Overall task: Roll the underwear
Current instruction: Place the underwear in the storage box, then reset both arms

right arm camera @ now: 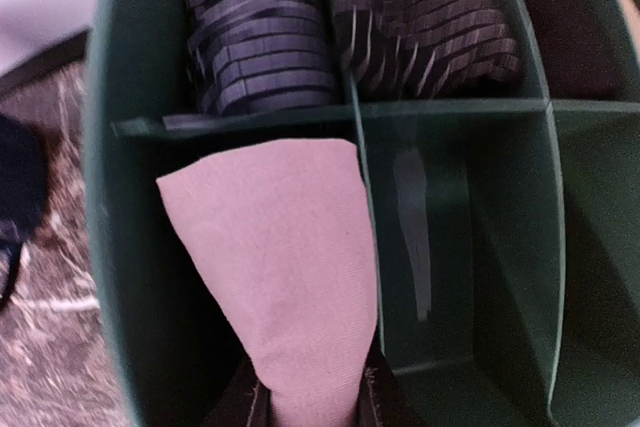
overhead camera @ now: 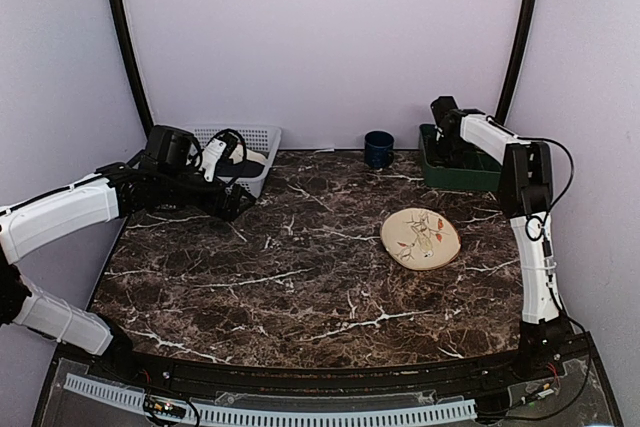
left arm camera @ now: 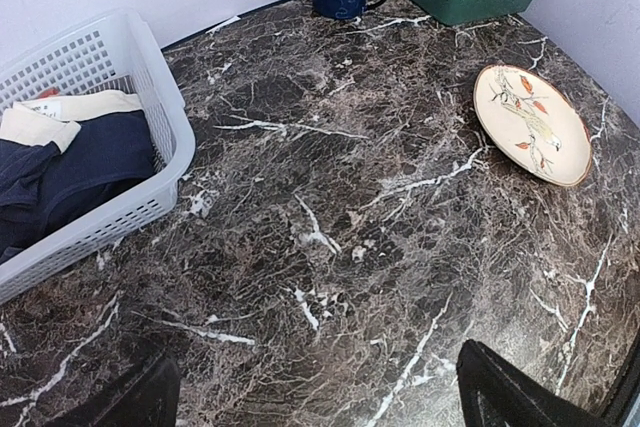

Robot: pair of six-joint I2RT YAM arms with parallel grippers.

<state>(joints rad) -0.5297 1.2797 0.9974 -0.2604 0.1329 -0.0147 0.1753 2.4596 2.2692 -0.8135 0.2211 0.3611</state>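
Note:
The underwear [right arm camera: 270, 257] shows as a dusty-pink fold of fabric in the right wrist view; its waistband is hidden. My right gripper [right arm camera: 308, 399] is shut on its near end and holds it inside the near left compartment of the green divided box [right arm camera: 455, 107]. In the top view the right gripper [overhead camera: 443, 112] hangs over that box [overhead camera: 460, 175] at the back right; the underwear is hidden there. My left gripper [overhead camera: 232, 202] is open and empty well above the table beside the white basket [overhead camera: 250, 137]; it also shows in the left wrist view [left arm camera: 315, 397].
The basket [left arm camera: 150, 87] holds a dark navy garment [left arm camera: 80, 167] and a cream cloth. A patterned round plate [overhead camera: 420, 237] lies right of centre. A blue mug [overhead camera: 378, 148] stands at the back. Two dark striped rolls [right arm camera: 260, 37] fill the box's far compartments.

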